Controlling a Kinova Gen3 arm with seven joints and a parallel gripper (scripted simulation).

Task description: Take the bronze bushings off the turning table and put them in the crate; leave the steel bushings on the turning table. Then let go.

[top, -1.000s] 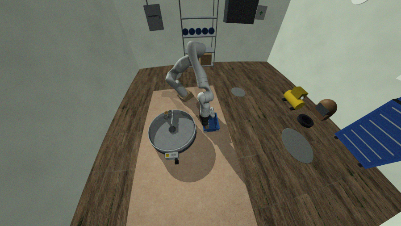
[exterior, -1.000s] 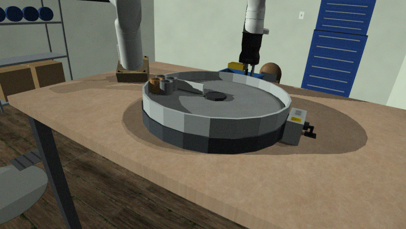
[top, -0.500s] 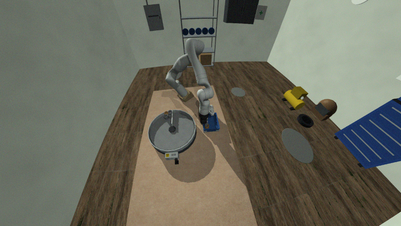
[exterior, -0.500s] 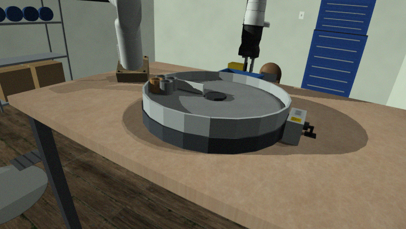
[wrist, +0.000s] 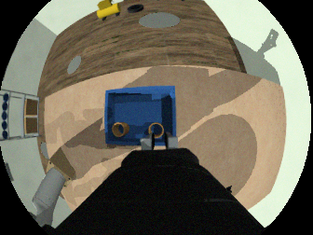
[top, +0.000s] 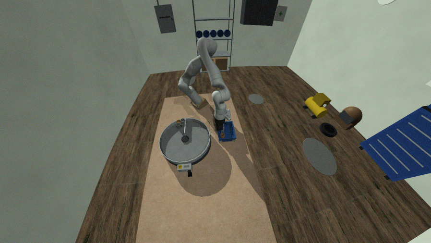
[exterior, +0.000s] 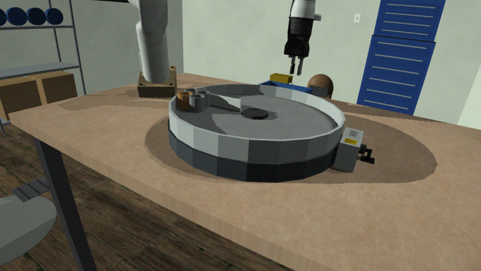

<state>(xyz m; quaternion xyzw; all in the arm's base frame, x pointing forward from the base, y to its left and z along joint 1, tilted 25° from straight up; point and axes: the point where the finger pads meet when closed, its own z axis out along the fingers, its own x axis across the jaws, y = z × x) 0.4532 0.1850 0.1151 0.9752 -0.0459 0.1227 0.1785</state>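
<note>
Over at the crate (top: 234, 132) (exterior: 289, 87) (wrist: 172, 107), going by the top view, is where the gripper (top: 222, 131) (exterior: 295, 73) (wrist: 159, 138) hangs, pointing down. One bronze bushing (top: 222, 134) shows right by the fingertips, inside the blue walls. Off to the side, the turning table (top: 164, 153) (exterior: 232, 146) has a little bunch near its rim: one more bronze bushing (top: 178, 121) (exterior: 184, 102) and two steel bushings (top: 177, 125) (exterior: 196, 103), all next to the thin divider (top: 185, 127) (exterior: 225, 102).

Exterior view's the good one for the jaws. They're partway open, nothing in them, just a gap between two upright fingers, and the tips sit above the crate rim. That leftover bronze one stands upright among the steel ones, so the sorting isn't finished. Can't see inside the crate from this side, the wall's in the way.

Wrist view looks right down into the crate, and yep, two bronze ones in there: the left bushing (wrist: 126, 129) near one corner, the right bushing (wrist: 150, 129) just past the fingertips. They're well apart from each other, both along the same long side.

The claw (top: 221, 130) (exterior: 295, 74) (wrist: 159, 138) has risen higher above the crate (top: 230, 139) (exterior: 292, 87) (wrist: 170, 109).
</note>
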